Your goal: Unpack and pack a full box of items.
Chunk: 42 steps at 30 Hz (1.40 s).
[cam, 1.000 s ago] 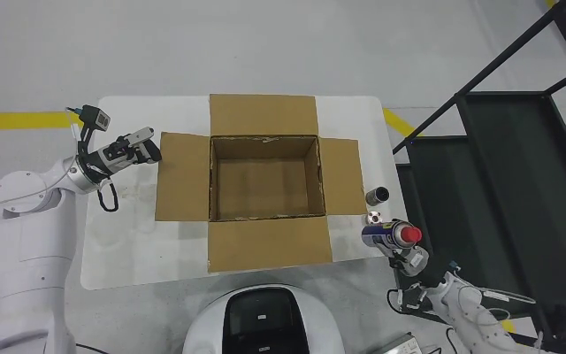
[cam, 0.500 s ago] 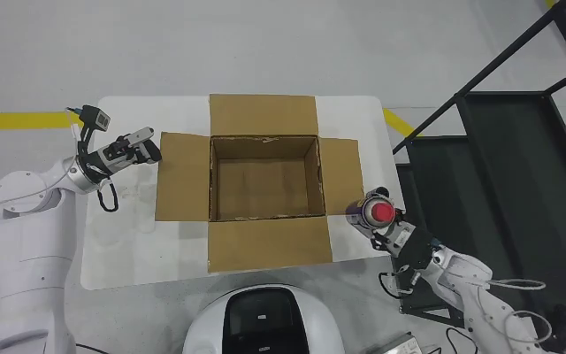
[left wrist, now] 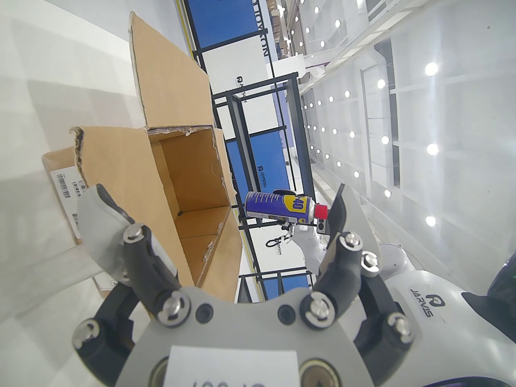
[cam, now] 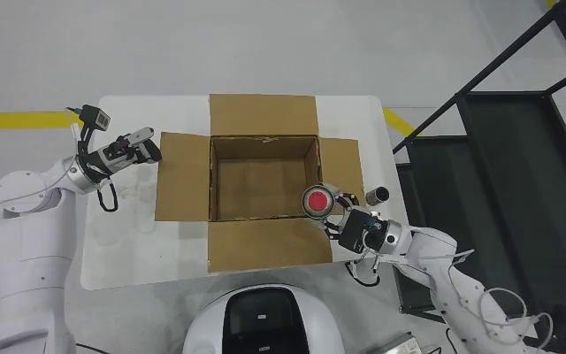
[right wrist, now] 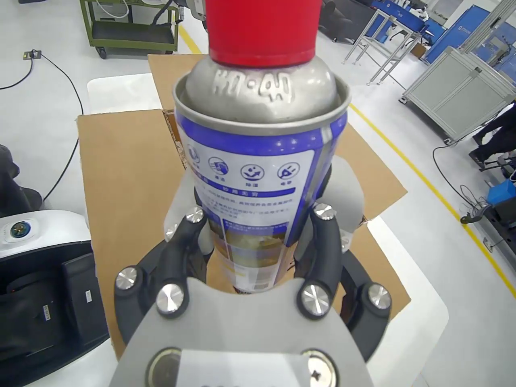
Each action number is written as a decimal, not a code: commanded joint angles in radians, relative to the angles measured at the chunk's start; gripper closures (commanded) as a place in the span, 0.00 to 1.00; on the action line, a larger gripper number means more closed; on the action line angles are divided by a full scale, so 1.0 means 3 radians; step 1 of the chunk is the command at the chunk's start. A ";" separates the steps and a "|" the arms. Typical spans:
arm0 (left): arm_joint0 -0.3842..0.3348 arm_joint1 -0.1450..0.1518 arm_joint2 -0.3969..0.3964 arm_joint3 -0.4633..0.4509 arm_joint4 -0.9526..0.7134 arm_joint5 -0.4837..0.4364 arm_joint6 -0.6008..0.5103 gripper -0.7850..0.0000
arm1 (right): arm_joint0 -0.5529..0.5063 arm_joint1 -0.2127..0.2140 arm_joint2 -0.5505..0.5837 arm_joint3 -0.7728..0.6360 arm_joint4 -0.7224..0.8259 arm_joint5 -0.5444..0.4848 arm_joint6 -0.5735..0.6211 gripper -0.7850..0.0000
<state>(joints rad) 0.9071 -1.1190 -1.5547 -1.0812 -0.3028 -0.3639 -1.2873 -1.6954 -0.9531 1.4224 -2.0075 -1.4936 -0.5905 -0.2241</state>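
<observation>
One round metal can (cam: 318, 200), cardboard box (cam: 263, 115)

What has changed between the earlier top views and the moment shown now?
The right gripper, shut on the blue spray can with a red cap, carried it from the table's near right edge to above the near right corner of the open brown cardboard box, keeping it cap up. The box, the small dark cylinder on the table and the open left gripper stayed in place.

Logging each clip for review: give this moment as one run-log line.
right pincer: shut on spray can | spray can: above box, right side | left pincer: open, beside left flap
</observation>
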 commanded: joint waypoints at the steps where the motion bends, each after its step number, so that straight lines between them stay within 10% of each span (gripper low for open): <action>1: 0.0000 0.0000 0.0000 0.0000 0.0000 0.0000 0.0000 0.00 | -0.0002 0.0000 0.0002 -0.0001 -0.0003 0.0001 -0.0003 1.00; 16: 0.0000 0.0000 0.0000 0.0000 0.0000 0.0000 0.0000 0.00 | 0.0026 0.0002 -0.0018 0.0079 -0.0022 -0.0060 0.0101 1.00; 24: 0.0000 0.0000 0.0000 0.0000 0.0000 0.0000 0.0000 0.00 | 0.0922 -0.0030 -0.0323 0.0234 0.0576 -0.0668 0.1449 1.00; 34: 0.0000 0.0000 0.0000 0.0000 0.0000 0.0000 0.0000 0.00 | 0.2245 -0.0221 -0.1331 0.0523 0.1504 -0.0496 0.3274 1.00; 42: 0.0000 0.0000 0.0000 0.0000 0.0000 0.0000 0.0000 0.00 | 0.2615 -0.0318 -0.1698 0.0788 0.1717 -0.0352 0.3695 1.00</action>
<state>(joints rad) 0.9071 -1.1190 -1.5547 -1.0812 -0.3028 -0.3639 -1.2873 -0.9096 -1.0488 0.9116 -1.7703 -0.9777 -0.6956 0.8858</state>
